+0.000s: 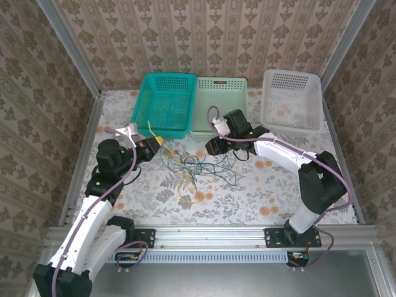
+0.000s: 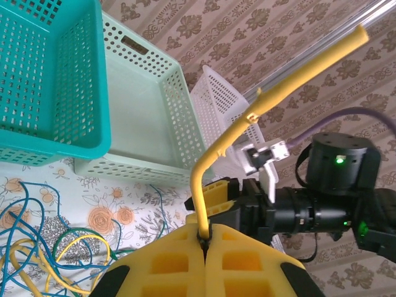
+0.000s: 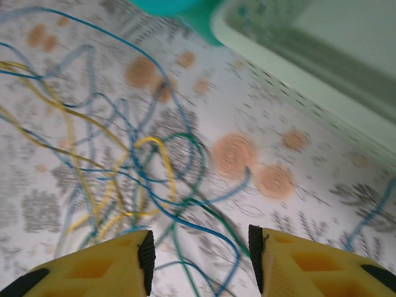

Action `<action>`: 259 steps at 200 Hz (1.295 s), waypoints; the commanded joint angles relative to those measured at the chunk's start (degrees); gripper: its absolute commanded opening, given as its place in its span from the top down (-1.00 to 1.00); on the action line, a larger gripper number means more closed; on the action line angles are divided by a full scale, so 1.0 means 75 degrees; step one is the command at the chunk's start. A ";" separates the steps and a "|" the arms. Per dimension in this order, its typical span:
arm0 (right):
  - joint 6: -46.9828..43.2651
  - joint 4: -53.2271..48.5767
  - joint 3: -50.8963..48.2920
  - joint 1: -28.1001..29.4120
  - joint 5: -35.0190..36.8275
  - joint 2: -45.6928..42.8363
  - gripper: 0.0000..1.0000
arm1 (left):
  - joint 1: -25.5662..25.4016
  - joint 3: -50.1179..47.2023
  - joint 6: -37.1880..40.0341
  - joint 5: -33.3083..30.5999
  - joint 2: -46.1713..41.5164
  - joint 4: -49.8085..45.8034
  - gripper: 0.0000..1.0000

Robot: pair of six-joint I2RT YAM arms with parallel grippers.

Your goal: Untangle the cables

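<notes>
Pinching one yellow cable (image 2: 309, 68) in the left gripper (image 2: 204, 238), pads pressed together on it, at the left end of the scene. Giving from the left wrist a close look at that strand climbing out of the pads, bending right and crossing in front of the pale green basket (image 2: 148, 124) and the white basket (image 2: 216, 102), against the short yellow stub seen from overhead. Leaving open tablecloth (image 1: 142, 198) left of and nearer than this gripper in the overhead view, as far as the left frame rail (image 1: 80, 161), with the teal basket (image 1: 164, 102) walling off the far side just beyond the fingertips.

Leaving the remaining cables (image 1: 189, 167) sprawling between the two grippers, just right of the left one, as loose yellow, blue and green loops on the cloth, near the basket fronts yet apart from them.

Hanging over the right fringe of that tangle with the right gripper (image 1: 215, 147), jaws parted and gripping nothing. Picking out from the right wrist single blue and green strands running just ahead of and between the two yellow fingers (image 3: 117, 266), though blurring too much to tell touching from clearing. Catching the pale green basket's rim ahead and to the right of those tips. Leaving broad open cloth right of and nearer than this gripper in the overhead view, out to the right frame rail (image 1: 340, 161), with the white basket well apart at the far right.
</notes>
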 commanded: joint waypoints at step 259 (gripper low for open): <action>-0.0820 -0.1437 -0.0501 0.1531 0.0252 0.0574 1.00 | -0.0230 0.0418 -0.0465 -0.0523 0.1200 0.1762 1.00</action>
